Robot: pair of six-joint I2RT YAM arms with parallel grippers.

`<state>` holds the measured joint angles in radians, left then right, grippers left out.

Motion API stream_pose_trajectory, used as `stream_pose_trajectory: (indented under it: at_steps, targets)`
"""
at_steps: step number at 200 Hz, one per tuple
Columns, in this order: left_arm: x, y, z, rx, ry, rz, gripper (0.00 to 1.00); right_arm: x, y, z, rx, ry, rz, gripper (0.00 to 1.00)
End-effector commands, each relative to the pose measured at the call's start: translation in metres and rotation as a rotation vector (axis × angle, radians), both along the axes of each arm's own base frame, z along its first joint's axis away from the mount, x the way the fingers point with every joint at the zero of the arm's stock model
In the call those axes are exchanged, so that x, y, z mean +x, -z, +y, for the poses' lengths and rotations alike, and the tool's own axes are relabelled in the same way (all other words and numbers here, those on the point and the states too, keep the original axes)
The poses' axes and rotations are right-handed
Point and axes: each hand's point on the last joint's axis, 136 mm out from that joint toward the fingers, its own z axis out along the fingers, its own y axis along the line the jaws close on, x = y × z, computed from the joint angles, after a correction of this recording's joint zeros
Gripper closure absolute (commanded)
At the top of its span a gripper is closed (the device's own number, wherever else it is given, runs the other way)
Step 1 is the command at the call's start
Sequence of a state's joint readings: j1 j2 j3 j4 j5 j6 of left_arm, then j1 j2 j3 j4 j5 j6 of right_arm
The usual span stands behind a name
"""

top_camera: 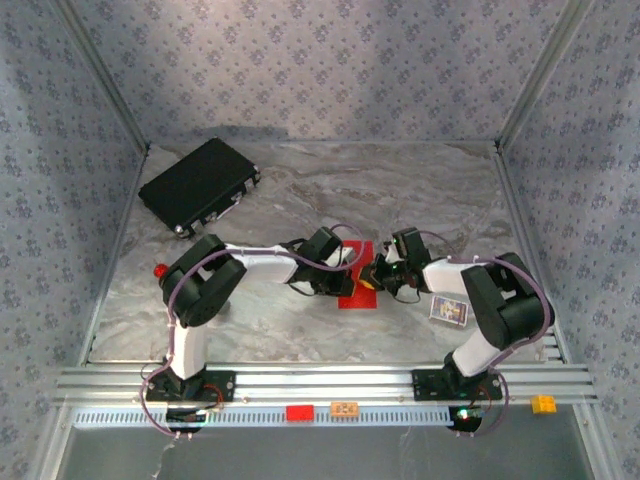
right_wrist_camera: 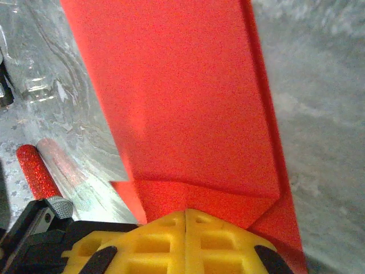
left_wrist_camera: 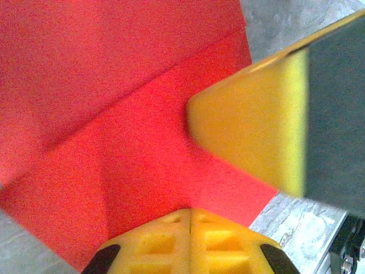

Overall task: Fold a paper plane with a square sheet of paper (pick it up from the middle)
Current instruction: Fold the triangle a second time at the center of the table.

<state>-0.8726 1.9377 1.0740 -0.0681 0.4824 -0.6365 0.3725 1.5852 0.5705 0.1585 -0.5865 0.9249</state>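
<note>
Since both arms meet over the middle of the table (top_camera: 300, 200), we judge the step in hand to be flattening a fold in the sheet (top_camera: 356, 292), which lies flat on it between the two wrists. To do this well, we would press straight down and slide along the fold line rather than across it, so the thin paper does not skid or wrinkle. One arm should pin while the other strokes, and neither should lift an edge.

In the left wrist view the left gripper (left_wrist_camera: 189, 220) has its jaws pressed together, tips right at the paper's near edge, and a long crease (left_wrist_camera: 142, 85) runs diagonally ahead of it. One right finger (left_wrist_camera: 251, 131) comes in from the right, just above the same layer. In the right wrist view the right gripper (right_wrist_camera: 186, 220) is likewise closed, its tips touching a small folded flap (right_wrist_camera: 211, 197) at the near end of the sheet. We cannot tell whether either pair has paper caught between the pads or merely bears on it.
</note>
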Motion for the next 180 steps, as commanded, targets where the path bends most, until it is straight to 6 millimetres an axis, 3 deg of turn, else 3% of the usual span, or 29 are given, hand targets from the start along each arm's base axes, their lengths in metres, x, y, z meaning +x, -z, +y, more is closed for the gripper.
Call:
stream_pose_trajectory:
  at_steps: [1, 25, 43, 84, 156, 180]
  targets:
    - [-0.018, 0.029, 0.026, 0.132, 0.009, 0.046, 1.00, 0.006, -0.014, -0.002, -0.028, -0.018, -0.041, 0.96]
    - [-0.017, 0.027, 0.023, 0.119, 0.008, 0.047, 1.00, 0.002, -0.015, 0.008, -0.003, -0.049, -0.045, 0.96]
    - [-0.017, 0.027, 0.023, 0.120, 0.004, 0.046, 1.00, -0.006, -0.001, 0.012, -0.016, -0.062, -0.003, 0.97]
    - [-0.016, 0.029, 0.023, 0.124, 0.002, 0.049, 1.00, -0.009, 0.029, -0.014, -0.073, 0.001, 0.056, 0.97]
    - [-0.018, 0.033, 0.023, 0.129, 0.009, 0.066, 1.00, 0.024, 0.021, -0.056, -0.046, 0.101, 0.032, 0.97]
    - [-0.018, 0.032, 0.023, 0.127, 0.007, 0.064, 1.00, 0.032, 0.007, -0.058, -0.019, 0.109, -0.002, 0.97]
